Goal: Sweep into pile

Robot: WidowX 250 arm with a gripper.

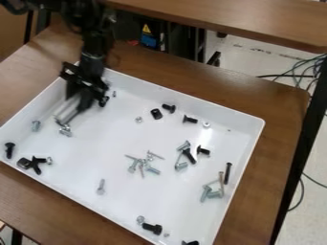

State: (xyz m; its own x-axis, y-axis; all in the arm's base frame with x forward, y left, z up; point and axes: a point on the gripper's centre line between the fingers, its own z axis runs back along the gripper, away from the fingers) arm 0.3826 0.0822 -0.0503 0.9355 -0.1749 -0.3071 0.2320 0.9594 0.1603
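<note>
White tray (76,162), raised edges (262,123), gaps between screws (228,173)

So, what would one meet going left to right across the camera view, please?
A black bolt, a black nut, a silver bolt, the tool, a small silver screw, a silver screw cluster, a bolt group, another black bolt, a long black screw.

One fixed camera looks down at a slant from the near side, facing far, close over the white tray (83,160).
</note>
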